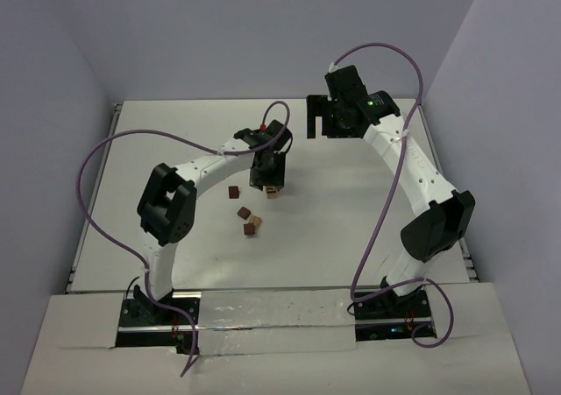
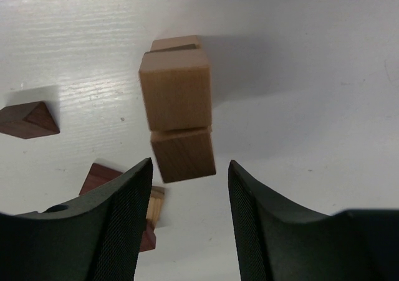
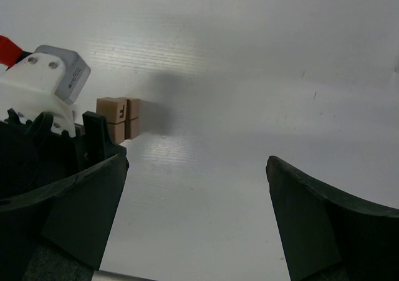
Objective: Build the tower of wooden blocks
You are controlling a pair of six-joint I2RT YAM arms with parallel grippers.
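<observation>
Tower point(image 2: 179, 116) noted near mid-surface, slightly left of centre, well apart from every edge of the white surface point(image 1: 351, 237). A tan cube point(image 2: 176, 88) is seen stacked on a brown cube point(image 2: 184, 153); a further tan edge shows behind the top, and whether it is a separate cube cannot be told. Left end effector point(image 2: 190, 187) is held just over the tower's near side, released: its fingers point(image 2: 118, 225) are parted wider than the brown cube, with a gap visible on the right, nothing clasped. Loose wood blocks point(image 1: 244, 212) are scattered just near-left of the tower, three dark and one tan, close to one another but apart from the tower. Right end effector point(image 3: 196, 162) is raised toward the far right, well apart from the tower, fingers spread fully, nothing between them. Bare surface is seen right of the tower as far as the right edge. Walls point(image 1: 53, 106) close in the left, far and right edges.
</observation>
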